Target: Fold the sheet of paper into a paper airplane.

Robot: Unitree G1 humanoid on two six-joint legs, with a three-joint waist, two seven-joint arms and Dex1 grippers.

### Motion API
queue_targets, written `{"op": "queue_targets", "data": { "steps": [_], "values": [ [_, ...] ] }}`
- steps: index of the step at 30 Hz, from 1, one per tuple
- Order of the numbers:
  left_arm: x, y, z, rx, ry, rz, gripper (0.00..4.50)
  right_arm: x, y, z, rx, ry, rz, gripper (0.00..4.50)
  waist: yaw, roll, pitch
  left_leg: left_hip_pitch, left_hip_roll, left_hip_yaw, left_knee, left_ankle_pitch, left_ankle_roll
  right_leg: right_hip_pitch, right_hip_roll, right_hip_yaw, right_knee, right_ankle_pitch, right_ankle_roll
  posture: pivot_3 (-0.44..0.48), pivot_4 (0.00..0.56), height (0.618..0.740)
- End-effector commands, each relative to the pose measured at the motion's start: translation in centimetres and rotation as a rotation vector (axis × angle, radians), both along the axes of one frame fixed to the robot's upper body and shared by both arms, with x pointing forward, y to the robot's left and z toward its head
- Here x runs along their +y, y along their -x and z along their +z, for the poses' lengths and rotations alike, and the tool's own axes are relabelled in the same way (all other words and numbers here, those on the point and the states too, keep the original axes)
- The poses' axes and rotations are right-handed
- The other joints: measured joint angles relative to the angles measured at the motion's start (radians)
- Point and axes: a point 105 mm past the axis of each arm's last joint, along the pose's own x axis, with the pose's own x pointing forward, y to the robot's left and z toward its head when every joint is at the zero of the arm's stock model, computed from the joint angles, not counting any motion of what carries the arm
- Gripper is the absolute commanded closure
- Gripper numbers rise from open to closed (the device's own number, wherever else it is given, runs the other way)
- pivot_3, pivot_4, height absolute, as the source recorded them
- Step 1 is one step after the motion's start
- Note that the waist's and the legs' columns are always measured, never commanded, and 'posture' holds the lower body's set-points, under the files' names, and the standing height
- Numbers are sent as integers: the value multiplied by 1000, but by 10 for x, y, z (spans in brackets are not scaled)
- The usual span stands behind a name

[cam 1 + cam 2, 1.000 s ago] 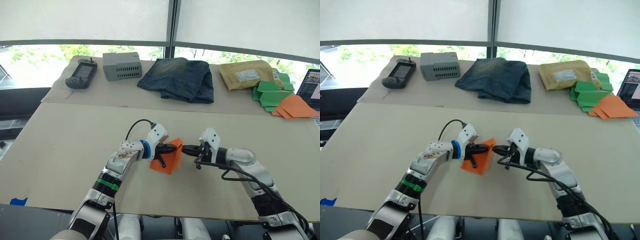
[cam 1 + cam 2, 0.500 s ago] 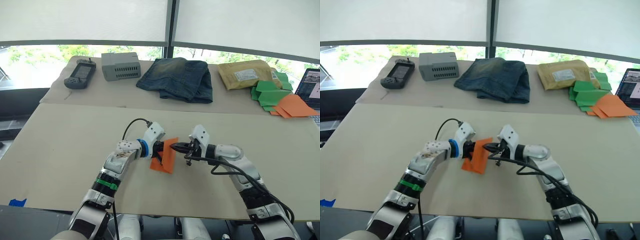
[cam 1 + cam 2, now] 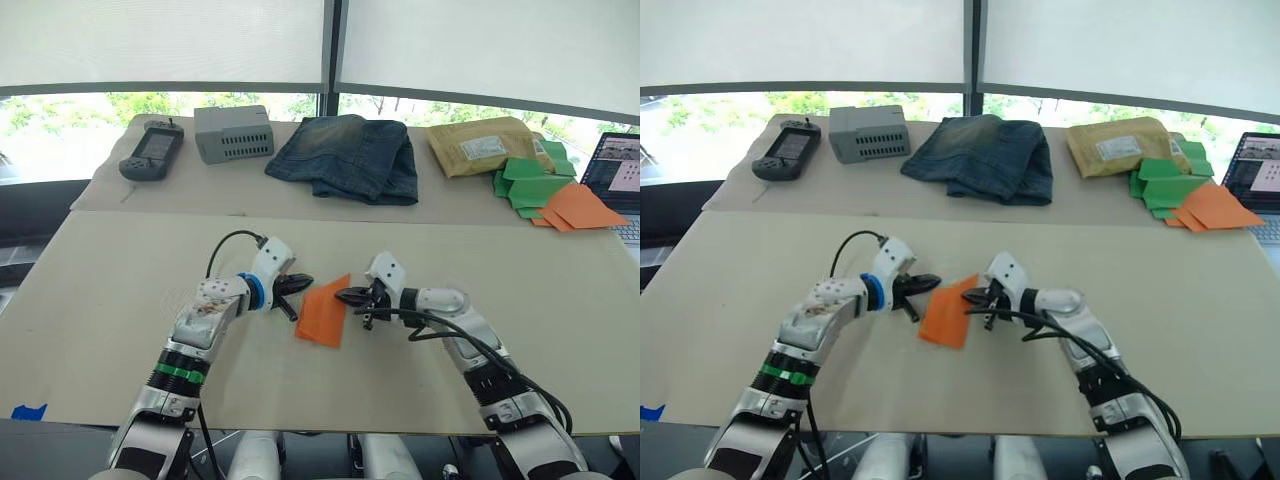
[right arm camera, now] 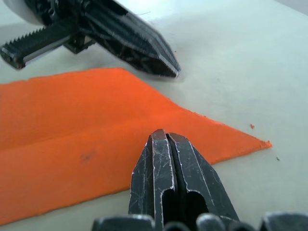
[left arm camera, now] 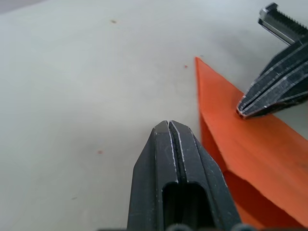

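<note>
Paper (image 3: 323, 313) is lying mid-table (image 3: 120, 270) between the two grippers, folded into a narrow pointed wedge with one crease running along it, tip pointing toward the far side. Left gripper (image 3: 300, 282) is sitting just beside the paper's left edge, fingers clenched together on nothing, not touching the sheet as far as the wrist view shows. Right gripper (image 3: 345, 296) is also clenched empty, tip pressing down on or hovering right at the upper flap near the right edge; contact is looking likely from the left wrist view but I can't confirm it. Judging from the shape, we're partway through: wedge is formed, no wings or fin yet. Risks from here: nothing is pinning the sheet, so any sideways push from the right tip is going to slide the whole paper across the smooth table rather than sharpen the crease. Thin paper plus a hard pointed tip means dragging could tear or wrinkle it. The flap is standing slightly raised, so it may spring open if pressure comes off. Both tips are close together, so a careless left move risks a collision. Green pieces (image 3: 528, 184), envelope (image 3: 480, 146) and jeans (image 3: 345, 158) are well apart, no interference.
</note>
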Motion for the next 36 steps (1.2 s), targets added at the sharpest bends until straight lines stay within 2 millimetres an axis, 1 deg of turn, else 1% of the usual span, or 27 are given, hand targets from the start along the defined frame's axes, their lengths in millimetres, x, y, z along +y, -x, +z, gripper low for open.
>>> {"op": "queue_targets", "data": {
  "steps": [1,3,4,6,9,11,14,17,23,26,31,34,36],
  "values": [
    [-21,1,42,-122,115,-83,4500,0,1,-9,1,60,16,4487,0,0,0,0,0,0,0,0,0,0,0,0,0,0,0,0,150,716],
    [-32,10,47,-126,139,-157,4500,0,0,-9,2,64,7,4487,2,0,0,0,0,0,0,0,0,0,0,0,0,0,0,0,150,716],
    [-38,15,45,-118,136,-197,4500,-1,-1,-9,1,60,-1,4487,2,0,0,0,0,0,0,0,0,1,0,0,0,0,0,0,150,716],
    [-45,24,36,-101,93,-261,4500,-2,-1,-9,-2,56,-15,4487,4,0,0,2,0,0,0,0,0,2,0,0,0,0,0,0,150,716],
    [-41,22,15,-131,-89,-274,4500,-7,-2,-7,-8,41,-48,4487,5,0,0,4,0,0,0,0,0,3,0,0,1,-2,-3,0,150,716],
    [-38,19,9,-128,-131,-267,4500,-13,-3,-7,-8,32,-78,4487,6,0,0,4,0,0,0,0,0,3,0,0,1,-3,-6,0,150,716],
    [-35,20,6,-112,-141,-280,4500,-22,-5,-8,-5,24,-118,4487,7,0,0,5,0,1,0,0,0,4,-1,1,1,-4,-6,0,150,716],
    [-34,23,0,-91,-151,-294,4500,-25,-8,-5,-9,11,-136,4487,7,0,0,4,0,1,0,0,0,4,-1,1,0,-4,-6,0,150,716],
    [-38,31,-12,-45,-127,-298,4500,-22,-18,-4,-21,5,-151,4487,3,0,0,4,0,1,-1,0,0,3,0,1,0,-3,-6,0,150,716],
    [-34,34,-18,-30,-139,-290,4500,-22,-27,-5,-15,0,-176,4487,0,0,0,5,0,1,-1,0,0,4,0,1,0,-3,-6,0,150,716],
    [-29,37,-22,-16,-146,-282,4500,-21,-36,-8,-22,14,-191,4487,0,0,0,7,0,1,-1,0,0,4,0,1,1,-4,-6,0,150,716],
    [-28,36,-22,-13,-145,-277,4500,-20,-38,-11,-34,34,-181,4487,-1,0,0,8,0,1,-1,0,0,5,0,2,1,-4,-6,0,150,716],
    [-28,35,-23,-10,-141,-272,4500,-16,-34,-11,-29,26,-161,4487,-1,0,0,8,0,1,-1,0,0,5,0,2,1,-4,-6,0,150,716]
  ]
}}
